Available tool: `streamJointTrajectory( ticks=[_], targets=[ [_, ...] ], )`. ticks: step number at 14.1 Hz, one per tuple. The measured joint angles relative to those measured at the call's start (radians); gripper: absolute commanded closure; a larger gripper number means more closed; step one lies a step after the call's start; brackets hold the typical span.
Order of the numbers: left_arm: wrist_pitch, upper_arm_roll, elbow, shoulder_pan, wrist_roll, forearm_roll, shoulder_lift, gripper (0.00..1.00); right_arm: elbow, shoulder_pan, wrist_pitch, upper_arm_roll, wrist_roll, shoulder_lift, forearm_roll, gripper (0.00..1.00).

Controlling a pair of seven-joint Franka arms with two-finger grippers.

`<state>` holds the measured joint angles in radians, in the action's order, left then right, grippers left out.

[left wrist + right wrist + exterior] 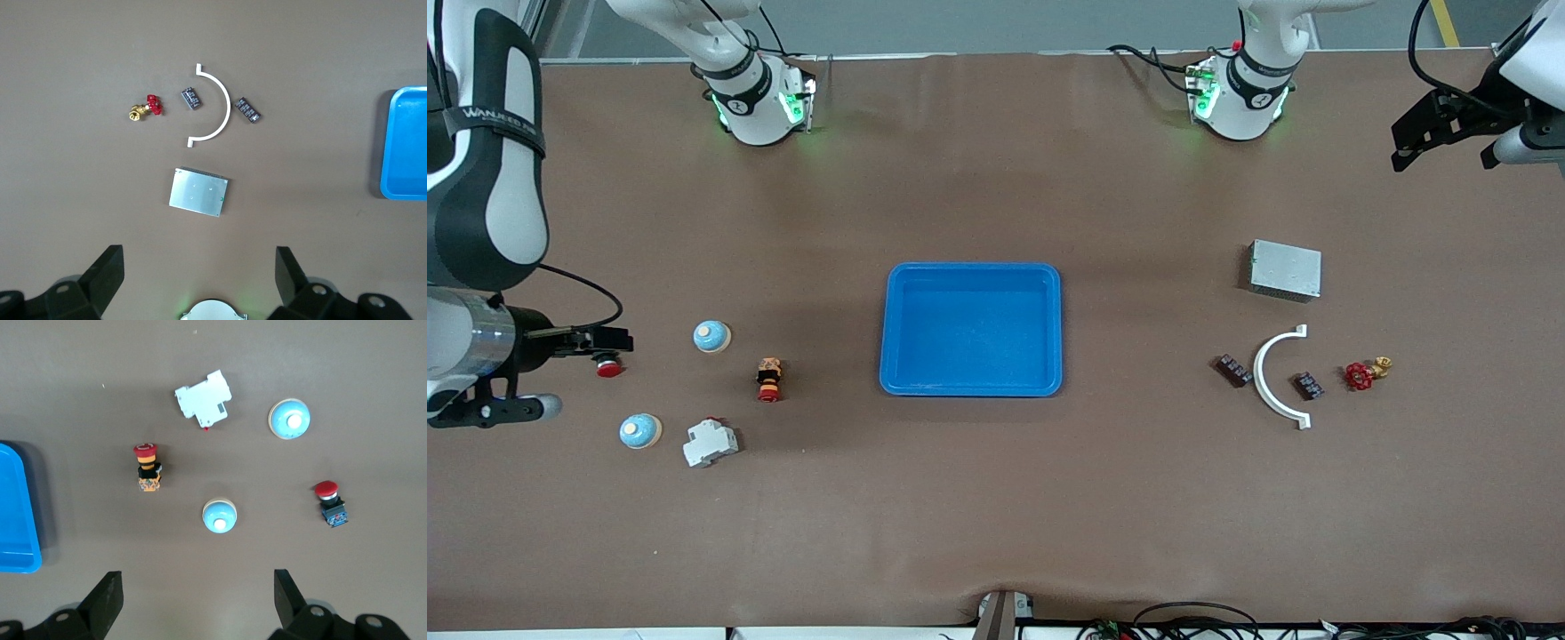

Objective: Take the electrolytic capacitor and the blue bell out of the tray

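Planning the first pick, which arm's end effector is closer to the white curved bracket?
Left. The left end effector hangs open over the left arm's end of the table, where the white curved bracket lies; the right end effector is over the right arm's end, past the blue tray.

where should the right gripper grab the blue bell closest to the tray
Probably from straight above. The blue bell sits dome up on a flat round base, clear of the orange and red push button. The open right gripper could straddle the dome and close on its lower sides near the base rim, where the sides look steepest.
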<state>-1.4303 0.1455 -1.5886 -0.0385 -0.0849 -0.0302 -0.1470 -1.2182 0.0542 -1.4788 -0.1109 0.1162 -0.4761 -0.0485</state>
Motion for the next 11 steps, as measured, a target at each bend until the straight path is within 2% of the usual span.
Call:
streamJointTrajectory(
  ticks=[6,8,11],
  targets=[
    [0.001,-0.004,0.0,0.0,0.0,0.0,-0.004,0.0,0.032,0.0,-0.003,-0.005,-0.004,0.032,0.002,0.0],
    [0.001,-0.005,0.0,-0.001,0.0,0.0,-0.004,0.0,-0.02,0.0,0.011,-0.005,-0.006,0.101,0.002,0.0],
    [0.0,-0.005,0.006,-0.002,0.0,0.0,-0.005,0.0,-0.153,0.0,0.012,-0.007,-0.014,0.224,0.007,0.0]
  ],
)
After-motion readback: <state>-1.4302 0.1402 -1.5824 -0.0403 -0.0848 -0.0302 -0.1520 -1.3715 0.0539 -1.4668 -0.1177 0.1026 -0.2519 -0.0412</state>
